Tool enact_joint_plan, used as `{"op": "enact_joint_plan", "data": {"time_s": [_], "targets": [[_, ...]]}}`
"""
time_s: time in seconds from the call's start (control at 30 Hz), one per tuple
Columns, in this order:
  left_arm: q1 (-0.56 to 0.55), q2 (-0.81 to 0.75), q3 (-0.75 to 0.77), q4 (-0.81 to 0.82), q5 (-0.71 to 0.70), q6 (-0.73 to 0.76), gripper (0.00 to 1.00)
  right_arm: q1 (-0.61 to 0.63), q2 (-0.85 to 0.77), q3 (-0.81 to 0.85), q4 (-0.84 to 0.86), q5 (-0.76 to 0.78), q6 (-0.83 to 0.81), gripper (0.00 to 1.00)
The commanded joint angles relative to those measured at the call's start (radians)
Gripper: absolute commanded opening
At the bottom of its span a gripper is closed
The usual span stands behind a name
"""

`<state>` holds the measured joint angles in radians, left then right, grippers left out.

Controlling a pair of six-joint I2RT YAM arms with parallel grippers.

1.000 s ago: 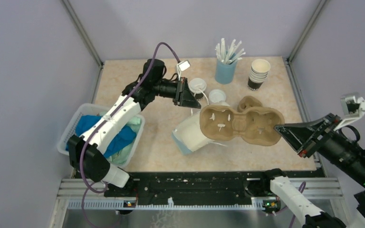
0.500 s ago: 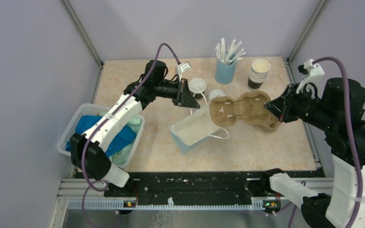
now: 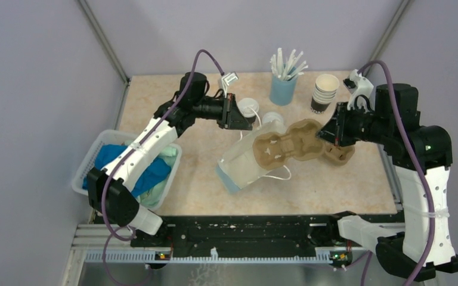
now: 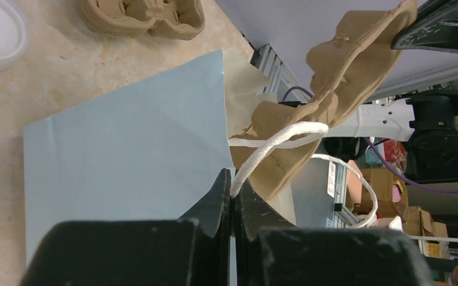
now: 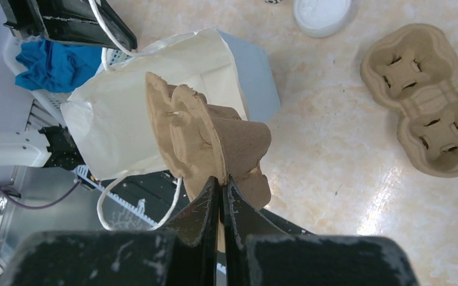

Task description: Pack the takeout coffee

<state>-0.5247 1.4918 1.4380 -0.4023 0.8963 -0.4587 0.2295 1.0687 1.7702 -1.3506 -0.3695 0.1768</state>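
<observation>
Swung leftward since a second ago, the right gripper (image 5: 221, 185), jaws pinching one carrier (image 5: 206, 140) of two, holds it at the mouth of the single bag (image 5: 125, 101); the other carrier (image 5: 420, 101) lies just beside those jaws. The left gripper (image 4: 233, 189) pinches one rope handle (image 4: 274, 138). Overhead shows the takeout coffee (image 3: 250, 107), upright just beyond the left jaws.

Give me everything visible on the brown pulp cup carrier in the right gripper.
The brown moulded-pulp cup carrier looks like stiff matte fibre, with two cup wells, each with slit tabs, both empty. It hangs off the table, tipped on edge. The right gripper is shut on one end's rim. The other end sits at the open mouth of the pale blue paper bag, against its cream inside. The bag's white cord handle, pinched by the left gripper, crosses in front of it; contact unclear.
</observation>
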Motion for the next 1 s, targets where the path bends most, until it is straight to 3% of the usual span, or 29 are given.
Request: {"op": "enact_joint_plan", "data": {"time_s": [0.0, 0.17, 0.43, 0.97], "targets": [[-0.009, -0.047, -0.018, 0.099, 0.000, -0.037, 0.00, 0.009, -0.002, -0.012, 0.036, -0.035, -0.004, 0.00], [-0.028, -0.037, -0.021, 0.113, -0.007, -0.057, 0.00, 0.010, -0.003, -0.006, 0.026, -0.039, -0.003, 0.00], [-0.035, -0.029, -0.003, 0.094, -0.030, -0.056, 0.00, 0.010, 0.025, 0.160, -0.035, -0.028, 0.042, 0.00], [-0.060, -0.028, 0.018, 0.092, -0.020, -0.057, 0.00, 0.013, 0.041, 0.040, 0.012, -0.011, 0.007, 0.00]]}}
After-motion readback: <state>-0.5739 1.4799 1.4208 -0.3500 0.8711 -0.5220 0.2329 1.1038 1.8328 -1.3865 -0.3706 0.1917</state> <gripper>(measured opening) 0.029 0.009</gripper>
